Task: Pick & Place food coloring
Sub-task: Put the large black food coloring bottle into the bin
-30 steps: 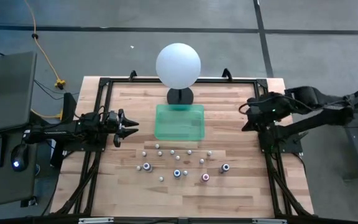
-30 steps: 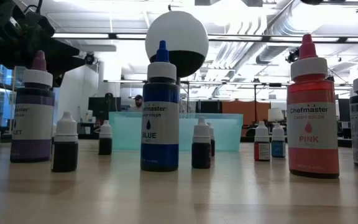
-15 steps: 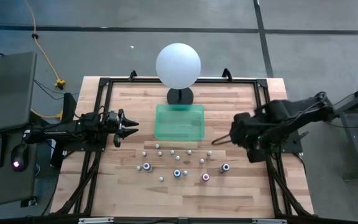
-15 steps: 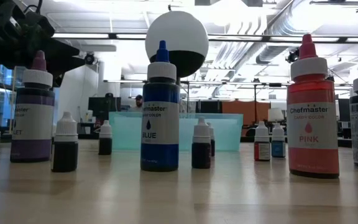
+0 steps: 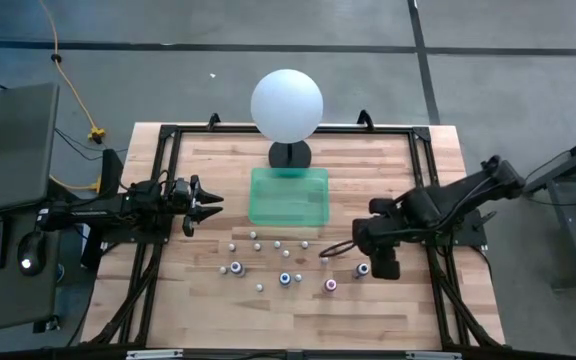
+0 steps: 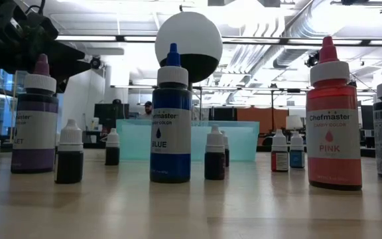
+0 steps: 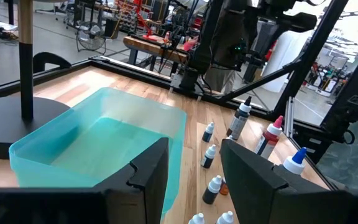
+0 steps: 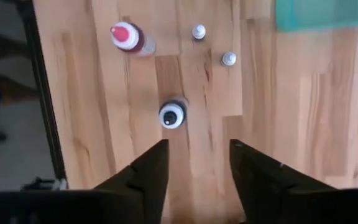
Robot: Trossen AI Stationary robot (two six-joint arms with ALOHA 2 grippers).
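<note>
Several food coloring bottles stand upright on their bases on the wooden table (image 5: 198, 300): a violet one (image 6: 35, 123), a blue one (image 6: 171, 126), a pink one (image 5: 330, 285) and a dark-topped one (image 5: 362, 270), with tiny white-capped ones (image 5: 276, 243) among them. My right gripper (image 5: 330, 250) hangs open above the bottles' right end, pointing steeply down. In its wrist view the dark-topped bottle (image 8: 173, 115) lies just ahead of the open fingers (image 8: 194, 168), untouched. My left gripper (image 5: 208, 200) waits open and level at the table's left, facing the bin.
A teal bin (image 5: 288, 195) sits at the table's middle, behind the bottles. A white sphere (image 5: 286, 105) on a black stand rises behind the bin. A black frame (image 5: 168, 135) runs round the table. Bare wood lies near the front edge.
My right arm has swung from the table's right edge toward the middle and the near side, sinking a little and tipping its gripper steeply downward over the bottles. No bottle has moved.
</note>
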